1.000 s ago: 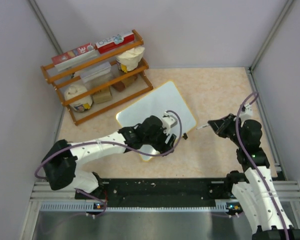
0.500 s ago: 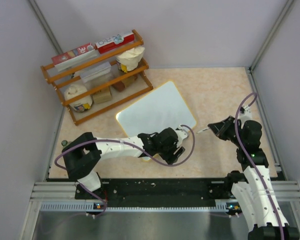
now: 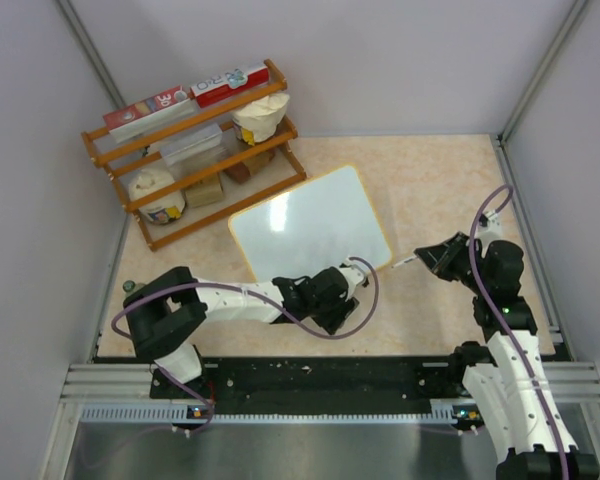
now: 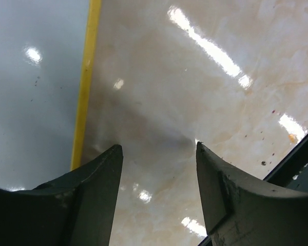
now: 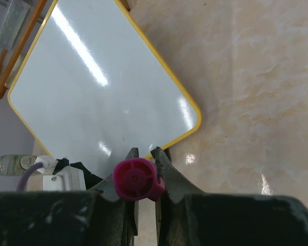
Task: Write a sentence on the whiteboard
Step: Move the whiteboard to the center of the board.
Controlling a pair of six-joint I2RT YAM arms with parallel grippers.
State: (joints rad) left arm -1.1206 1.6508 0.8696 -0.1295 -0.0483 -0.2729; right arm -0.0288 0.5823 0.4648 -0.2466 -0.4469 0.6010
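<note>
The whiteboard lies flat mid-table, white with a yellow rim and blank. It also shows in the right wrist view and at the left of the left wrist view. My left gripper is open and empty, low over bare table just beside the board's near edge. My right gripper is shut on a marker with a magenta end and is held right of the board's near right corner. The gripper points toward that corner, and the marker's pale tip points at the board.
A wooden rack with boxes and containers stands at the back left, close to the board's far corner. A black rail runs along the near edge. Grey walls close in the left, back and right sides.
My left arm has pulled back off the whiteboard toward the near edge, leaving the board uncovered and slightly turned. My right gripper with the marker has barely moved.
</note>
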